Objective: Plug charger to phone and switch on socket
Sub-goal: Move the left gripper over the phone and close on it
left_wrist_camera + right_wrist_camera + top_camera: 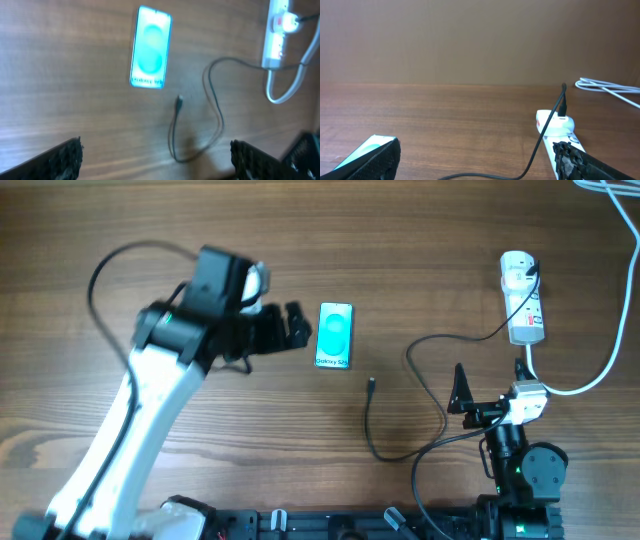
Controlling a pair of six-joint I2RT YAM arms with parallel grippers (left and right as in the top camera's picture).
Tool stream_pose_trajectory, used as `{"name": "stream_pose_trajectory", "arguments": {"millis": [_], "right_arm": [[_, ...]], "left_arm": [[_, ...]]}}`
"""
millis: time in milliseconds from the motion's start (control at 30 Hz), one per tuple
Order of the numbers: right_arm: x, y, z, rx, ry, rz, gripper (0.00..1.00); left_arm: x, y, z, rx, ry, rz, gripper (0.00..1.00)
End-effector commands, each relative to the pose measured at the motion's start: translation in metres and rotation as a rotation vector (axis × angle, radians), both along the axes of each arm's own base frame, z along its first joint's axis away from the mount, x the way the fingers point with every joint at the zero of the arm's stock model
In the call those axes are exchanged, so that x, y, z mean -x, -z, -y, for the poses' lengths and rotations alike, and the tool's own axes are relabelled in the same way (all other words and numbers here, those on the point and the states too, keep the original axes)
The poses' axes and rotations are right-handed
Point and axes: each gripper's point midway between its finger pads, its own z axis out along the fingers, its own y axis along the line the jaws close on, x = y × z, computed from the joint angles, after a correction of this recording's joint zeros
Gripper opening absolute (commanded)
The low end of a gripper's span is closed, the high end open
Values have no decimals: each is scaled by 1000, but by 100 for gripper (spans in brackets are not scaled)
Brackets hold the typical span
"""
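Observation:
The phone point(334, 335) lies flat with its cyan screen up; it also shows in the left wrist view point(150, 47) and at the right wrist view's lower left edge point(365, 149). The charger's thin black cable point(440, 345) runs from the socket point(524, 305) in a loop across the table. Its small connector point(371, 386) lies loose below and right of the phone, apart from it point(178, 102). My left gripper point(297, 327) is open and empty just left of the phone point(155, 160). My right gripper point(462, 402) is open and empty right of the cable loop point(477, 162).
A thicker white cable point(600, 370) runs from the socket's lower end up the table's right side point(605, 87). The socket's far end holds a white block point(555, 122) where the black cable enters. The right arm's base point(520, 465) sits at the front edge.

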Motion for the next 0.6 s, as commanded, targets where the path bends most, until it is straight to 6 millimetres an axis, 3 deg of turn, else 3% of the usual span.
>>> {"name": "stream_pose_trajectory", "arguments": {"millis": [0,100,167,400,467,567], "right_arm": [[0,-2,2,13,14,10,100],[0,-2,2,13,14,10,100],[0,-2,2,13,14,10,100],[0,-2,2,13,14,10,100],[0,-2,2,13,14,10,100],[0,-2,2,13,14,10,100]], "left_arm": [[-27,-5,4,-213,-14,-51,100],[-41,16,20,-290,26,-160,99],[-56,41,33,-303,45,-182,100],[-97,77,96,-257,160,-29,100],[-100,89,101,-265,168,-36,100],[-98,128,100,-306,176,-114,100]]}}
